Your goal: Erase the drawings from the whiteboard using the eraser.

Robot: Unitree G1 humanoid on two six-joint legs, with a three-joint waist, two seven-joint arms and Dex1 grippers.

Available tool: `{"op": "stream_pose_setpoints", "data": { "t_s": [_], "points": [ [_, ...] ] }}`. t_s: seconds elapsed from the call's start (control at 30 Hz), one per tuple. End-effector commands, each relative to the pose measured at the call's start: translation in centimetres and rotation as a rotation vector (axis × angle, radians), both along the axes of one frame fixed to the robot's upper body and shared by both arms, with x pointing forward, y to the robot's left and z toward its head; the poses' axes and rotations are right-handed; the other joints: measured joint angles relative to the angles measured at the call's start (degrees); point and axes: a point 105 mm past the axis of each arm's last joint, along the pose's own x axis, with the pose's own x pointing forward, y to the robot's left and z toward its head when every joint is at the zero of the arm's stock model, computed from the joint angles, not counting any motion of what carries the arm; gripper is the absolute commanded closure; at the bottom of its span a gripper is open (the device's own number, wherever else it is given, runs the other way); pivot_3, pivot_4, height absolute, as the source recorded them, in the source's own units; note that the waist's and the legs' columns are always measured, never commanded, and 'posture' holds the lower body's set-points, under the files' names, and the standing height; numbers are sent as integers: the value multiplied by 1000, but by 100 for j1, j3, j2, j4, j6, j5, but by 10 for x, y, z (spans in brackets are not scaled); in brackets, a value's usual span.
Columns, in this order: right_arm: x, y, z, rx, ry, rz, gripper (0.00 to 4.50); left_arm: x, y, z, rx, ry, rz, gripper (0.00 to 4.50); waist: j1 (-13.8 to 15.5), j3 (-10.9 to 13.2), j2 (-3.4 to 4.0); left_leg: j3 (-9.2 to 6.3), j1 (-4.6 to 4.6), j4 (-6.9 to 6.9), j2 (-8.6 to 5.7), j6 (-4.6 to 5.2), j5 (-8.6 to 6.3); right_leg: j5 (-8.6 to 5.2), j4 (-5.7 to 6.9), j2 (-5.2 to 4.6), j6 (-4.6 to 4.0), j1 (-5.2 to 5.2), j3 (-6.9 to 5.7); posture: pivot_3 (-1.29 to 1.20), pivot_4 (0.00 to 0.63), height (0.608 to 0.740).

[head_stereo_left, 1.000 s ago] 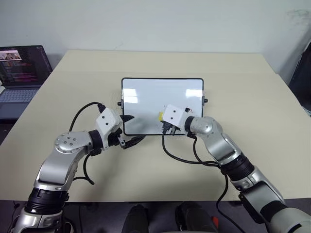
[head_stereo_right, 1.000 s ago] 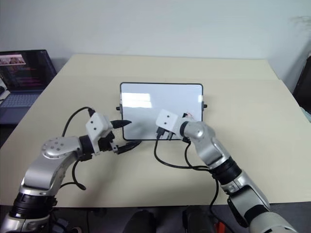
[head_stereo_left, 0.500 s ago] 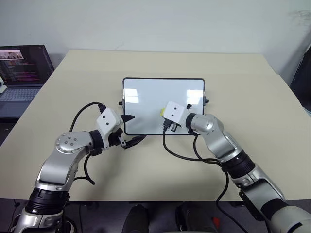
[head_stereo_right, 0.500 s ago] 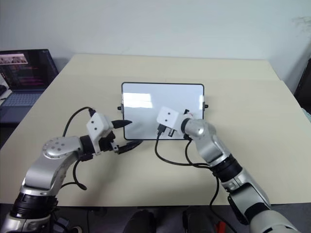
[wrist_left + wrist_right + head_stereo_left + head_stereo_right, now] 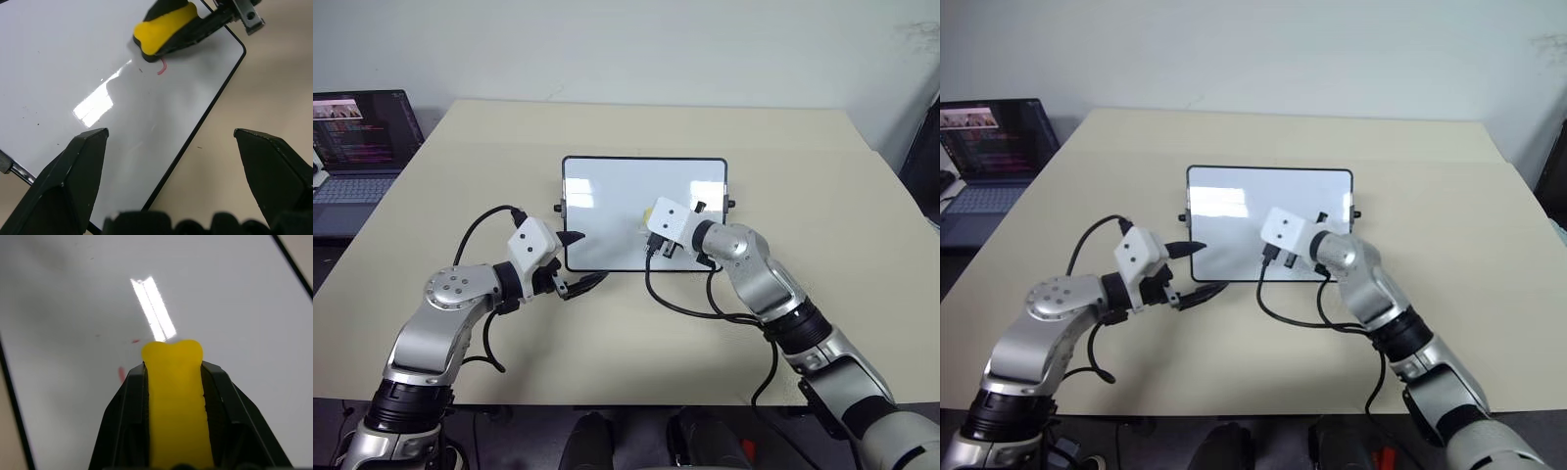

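Since a second ago our right end effector [image 5: 644, 231] has slid the eraser [image 5: 637, 226] slightly right over the whiteboard [image 5: 607, 196] on the counter [image 5: 803, 176]. Left wrist view: our left end effector [image 5: 168, 134] spread empty; a hooked remnant of the drawings [image 5: 162, 67] beside the eraser. Right wrist view: fingers [image 5: 120, 431] clamp the yellow block.

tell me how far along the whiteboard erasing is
Mostly done: the whiteboard looks nearly blank. In hand: the right pincer is shut on the yellow eraser, pressed to the board. Left: a small red hooked mark beside the eraser and faint red specks. The left pincer is open by the board's edge.
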Motion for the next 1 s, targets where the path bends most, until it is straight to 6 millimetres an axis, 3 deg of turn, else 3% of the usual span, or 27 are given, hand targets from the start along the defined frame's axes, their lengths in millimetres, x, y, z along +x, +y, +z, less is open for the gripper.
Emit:
{"op": "stream_pose_setpoints", "data": {
  "t_s": [0.03, 0.13, 0.27, 0.63, 0.83, 1.0],
  "points": [
    [-6, -13, -26, -68, 116, -20, 3402, -2, -9, 11, -4, -43, -36, 0, -3, 0, 0, 0, 1, 0, 0, 0, 0, 0, 0, 0, 0, 0, 0, 0, 150, 740],
    [-5, -13, -20, -63, 83, -24, 3402, -2, -10, 11, -4, -43, -39, 0, -4, 0, 0, 0, 3, 1, 0, 0, 0, 0, 1, 0, 1, 2, -1, 0, 150, 740],
    [18, -19, 12, 4, -95, -127, 3402, -2, -11, 10, -5, -41, -44, 0, -9, 1, 1, 1, 4, 1, 0, 0, 1, -1, 2, 1, 3, 2, 1, 0, 150, 740],
    [-9, -14, -28, -87, 114, -11, 3405, -3, -10, 10, -3, -39, -42, 0, -6, 0, 0, 2, 3, 0, 0, 3, 3, -4, -1, 1, 11, 2, 3, 0, 150, 740],
    [-5, -2, -10, -61, 19, 10, 3407, -3, -10, 10, -3, -38, -45, 0, -13, 0, 0, 3, 5, 0, 0, 3, 3, -7, 0, 1, 17, 2, 3, 0, 150, 740],
    [3, 22, 9, -43, -128, 68, 3407, -3, -10, 11, 0, -38, -48, 0, -81, 2, 2, 5, 6, 0, 0, 3, 3, -7, 1, 5, 17, -1, 5, 0, 150, 740]
  ]
}}
